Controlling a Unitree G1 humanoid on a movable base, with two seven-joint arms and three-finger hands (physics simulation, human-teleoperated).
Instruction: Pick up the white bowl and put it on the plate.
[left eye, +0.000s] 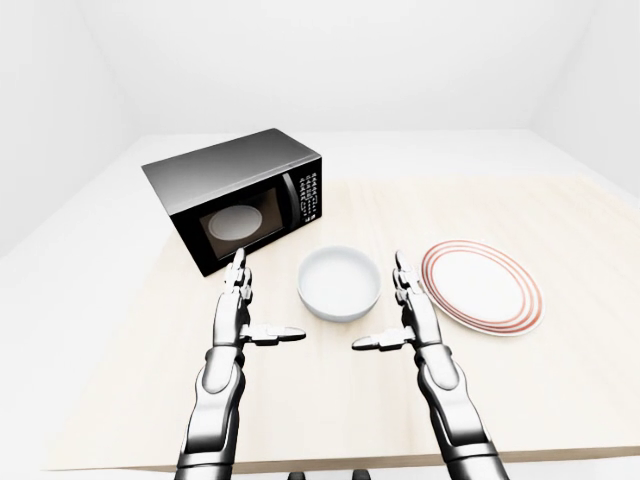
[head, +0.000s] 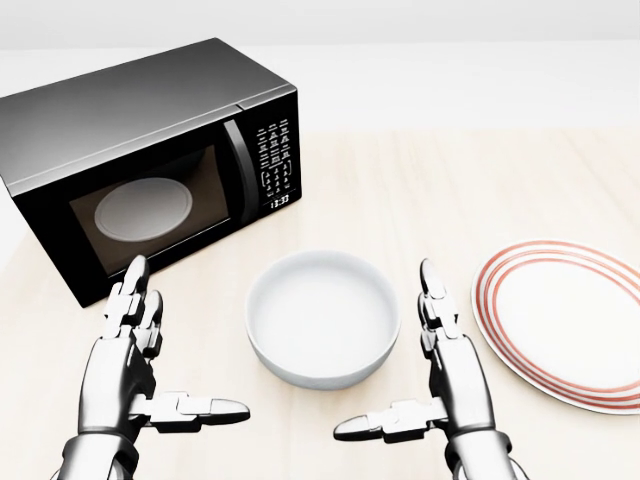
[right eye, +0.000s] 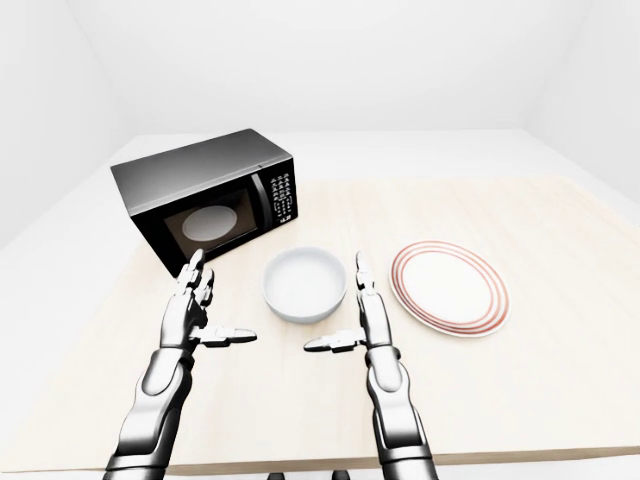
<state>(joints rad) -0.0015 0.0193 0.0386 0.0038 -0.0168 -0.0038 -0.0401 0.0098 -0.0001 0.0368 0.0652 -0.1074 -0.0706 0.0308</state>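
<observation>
The white bowl (head: 323, 330) stands empty on the wooden table, at the middle of the head view. The plate (head: 567, 323), white with red rings, lies to its right, apart from it. My left hand (head: 150, 350) is open, fingers straight and thumb out, to the left of the bowl and below it in the view. My right hand (head: 420, 360) is open the same way, close beside the bowl's right rim, between bowl and plate. Neither hand touches the bowl.
A black microwave (head: 140, 160) with its door shut stands at the upper left of the head view, close to the bowl and the left hand. The light wooden table (left eye: 560, 380) ends near the bottom of the left-eye view.
</observation>
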